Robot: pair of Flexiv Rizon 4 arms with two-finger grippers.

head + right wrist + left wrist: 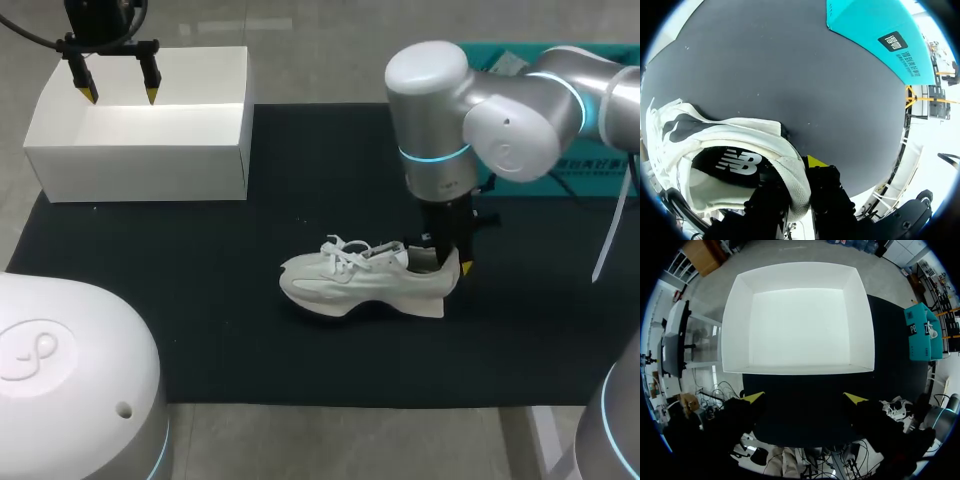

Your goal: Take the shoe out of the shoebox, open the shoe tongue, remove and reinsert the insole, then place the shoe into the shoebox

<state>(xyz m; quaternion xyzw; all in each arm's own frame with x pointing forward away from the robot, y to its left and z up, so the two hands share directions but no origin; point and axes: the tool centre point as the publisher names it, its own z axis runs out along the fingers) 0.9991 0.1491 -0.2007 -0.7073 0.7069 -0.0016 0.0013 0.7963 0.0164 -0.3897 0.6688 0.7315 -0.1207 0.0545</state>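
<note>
Clamping the sneaker (360,280) by its heel, right gripper (450,265) steadies it on the mat (200,300), likely for tongue work; left gripper (119,95) hangs spread above the shoebox (140,172).

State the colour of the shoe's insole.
Black, with a white logo; the shoe shows its insole best in the right wrist view.

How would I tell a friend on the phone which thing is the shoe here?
Find the big black mat; near its middle, under the right gripper that pinches its heel, sits the shoe. It is the only soft, off-white, laced thing there, unlike the boxy white shoebox at the mat's far left corner.
</note>
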